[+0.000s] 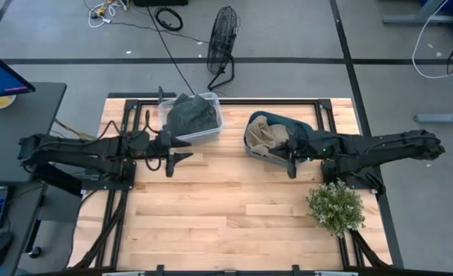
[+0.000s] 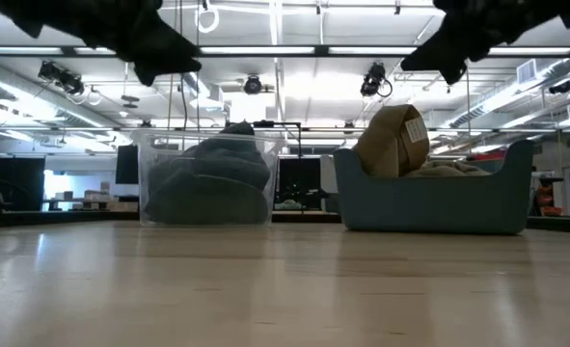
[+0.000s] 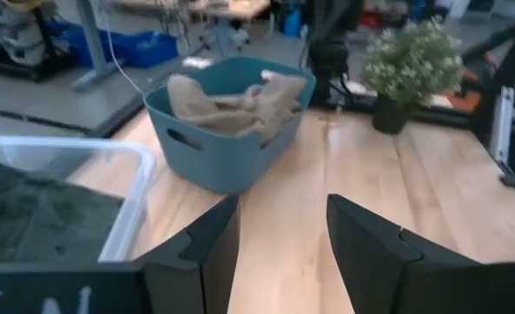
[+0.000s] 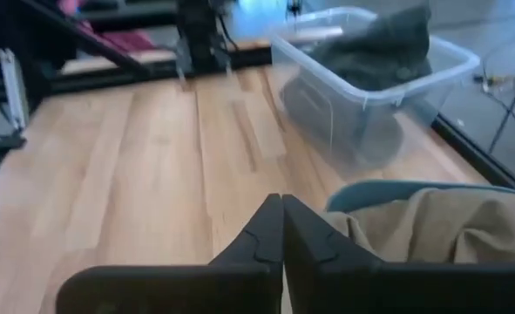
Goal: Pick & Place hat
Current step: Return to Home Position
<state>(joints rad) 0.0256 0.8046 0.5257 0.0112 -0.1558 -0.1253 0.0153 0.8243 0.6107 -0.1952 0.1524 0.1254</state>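
A tan hat lies crumpled in a teal basket at the table's far right; its crown sticks up above the rim in the low view. Dark green hats fill a clear plastic bin at the far middle. My left gripper hovers open just near of the clear bin, touching nothing; its fingers point toward the teal basket. My right gripper hovers shut beside the teal basket's near edge, fingertips together, holding nothing.
A small potted plant stands at the table's right near side, close under my right arm. Bare wooden table stretches across the middle and near side. A fan and cables lie on the floor beyond the far edge.
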